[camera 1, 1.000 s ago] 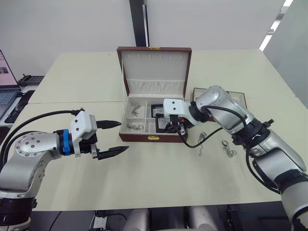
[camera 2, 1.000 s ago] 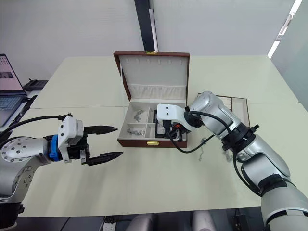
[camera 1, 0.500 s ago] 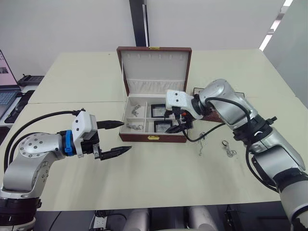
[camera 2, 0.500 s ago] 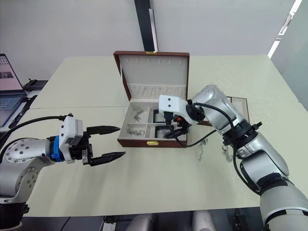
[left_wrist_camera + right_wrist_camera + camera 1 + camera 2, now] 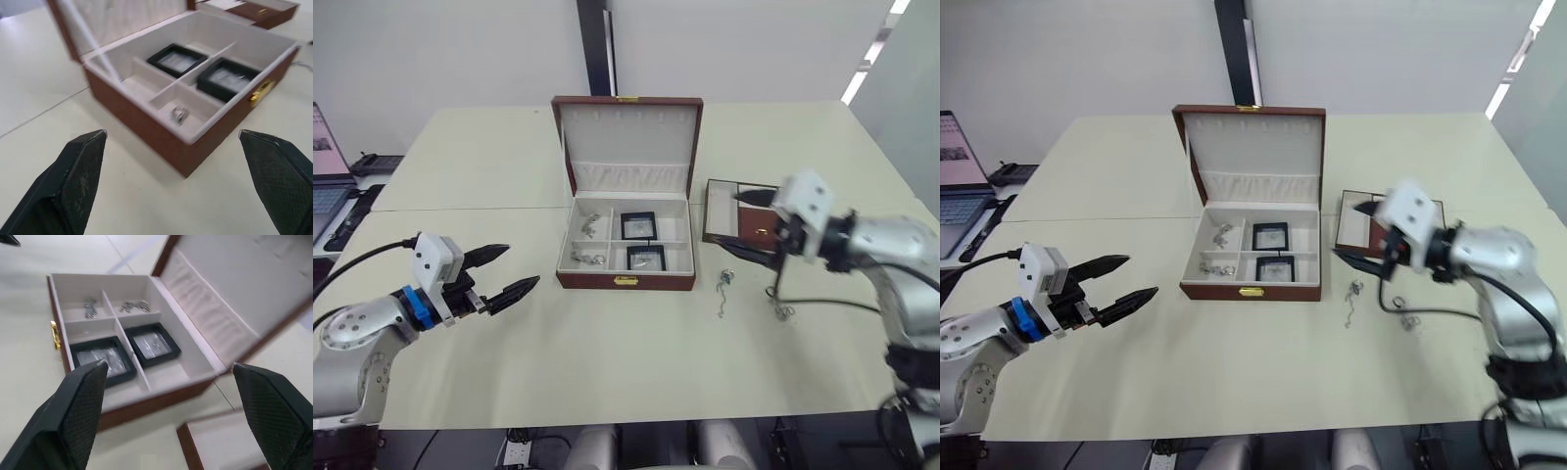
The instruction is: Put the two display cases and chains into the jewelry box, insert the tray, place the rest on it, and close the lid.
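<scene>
At far left over the desk (image 5: 607, 362), the left tool (image 5: 502, 271) hovers with its fingers spread wide, holding nothing, tips aimed toward the jewelry box (image 5: 625, 280). Box sits mid-desk, lid (image 5: 627, 135) raised upright, cream lining facing forward. Left compartments hold chains (image 5: 587, 258): one clump in the rear cell, one in the front cell. Right compartments hold the two display cases (image 5: 639, 225), one behind the other, each lying flat, windows up. Right of the box, the tray (image 5: 719, 204) rests on the desk, partly covered by the right tool (image 5: 743, 221). That tool is also wide open and empty, hanging above the tray's near edge. On the desk in front of the tray lie the rest (image 5: 723, 293): a thin chain just right of the box's front corner and a ring-topped piece (image 5: 778, 304) further right, apart from each other.
</scene>
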